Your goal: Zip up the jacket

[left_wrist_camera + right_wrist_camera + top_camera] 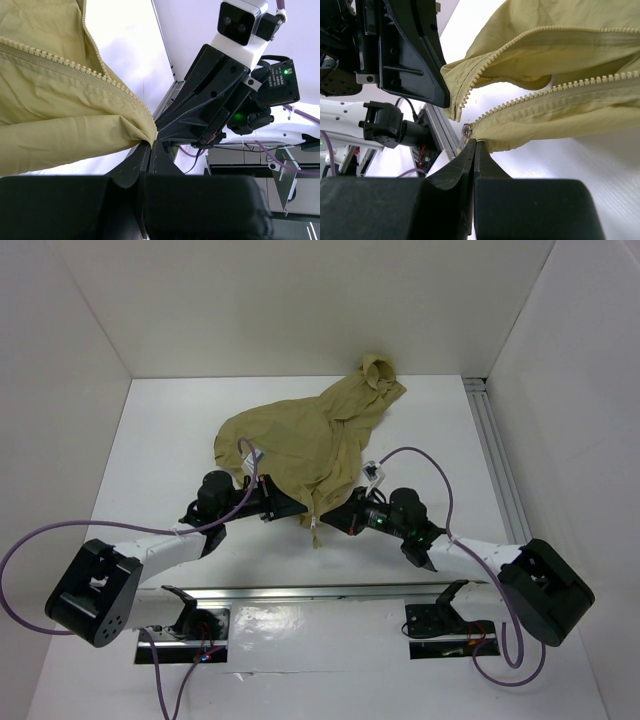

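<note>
- While the jacket (310, 435) lies spread out on the table (160, 440), its bottom edge is bunched up right where both hands meet. The hood (378, 370) is way out at the far end, well apart from either hand.
- So the left hand (151, 142) is pinched together on a corner of the bottom hem. The fabric spills out to its left, with a row of zipper teeth (65, 62) running away from the fingertips.
- Meanwhile the right hand (472, 142) is squeezed tight on the other front edge, right at the bottom end of the zipper. A small metal slider (466, 131) sits just past its fingertips.
- Beyond the right hand the two rows of teeth are apart, and the gap gets wider further out.
- The hands are just beside each other, nearly tip to tip.
</note>
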Robot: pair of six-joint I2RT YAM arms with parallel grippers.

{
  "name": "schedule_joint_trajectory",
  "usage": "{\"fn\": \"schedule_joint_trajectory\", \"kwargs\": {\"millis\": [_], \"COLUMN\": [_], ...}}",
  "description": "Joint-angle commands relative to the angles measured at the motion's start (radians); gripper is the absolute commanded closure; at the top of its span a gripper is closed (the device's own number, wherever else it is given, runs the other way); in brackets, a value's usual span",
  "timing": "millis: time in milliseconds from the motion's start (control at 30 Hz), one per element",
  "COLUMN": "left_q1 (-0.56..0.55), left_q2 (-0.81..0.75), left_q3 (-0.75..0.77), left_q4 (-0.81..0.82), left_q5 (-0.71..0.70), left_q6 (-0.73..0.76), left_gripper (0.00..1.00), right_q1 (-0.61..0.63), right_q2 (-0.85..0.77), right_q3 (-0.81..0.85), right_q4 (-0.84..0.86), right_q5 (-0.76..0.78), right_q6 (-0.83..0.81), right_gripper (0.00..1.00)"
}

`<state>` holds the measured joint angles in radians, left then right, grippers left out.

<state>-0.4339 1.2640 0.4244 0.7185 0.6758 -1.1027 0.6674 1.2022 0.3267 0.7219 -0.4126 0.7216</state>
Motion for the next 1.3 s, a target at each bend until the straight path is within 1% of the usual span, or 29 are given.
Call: {"fn": "schedule_joint_trajectory", "kwargs": {"millis": [0,667,1267], "left_q1": [0.004,0.023,0.023], "left_q2": [0.003,0.003,0.012], "left_q3": [0.001,-0.01,-0.01], "left_q4": [0.068,0.03,0.052], "left_q5": [0.024,-0.018,-0.009], "left_q6": [0.003,-0.016,-0.016], "left_gripper": [1.0,1.0,1.0], "right_q1": [-0.011,-0.011,-0.029], "right_q2": [0.003,0.003,0.003], "right_q3": [0.023,0.023,0.032], "right_q4": [0.102,0.102,0.094], "right_q5": [-0.014,-0.025,-0.034], "right_q6": [0.001,0.001,0.001], "right_gripper": [1.0,1.0,1.0]}}
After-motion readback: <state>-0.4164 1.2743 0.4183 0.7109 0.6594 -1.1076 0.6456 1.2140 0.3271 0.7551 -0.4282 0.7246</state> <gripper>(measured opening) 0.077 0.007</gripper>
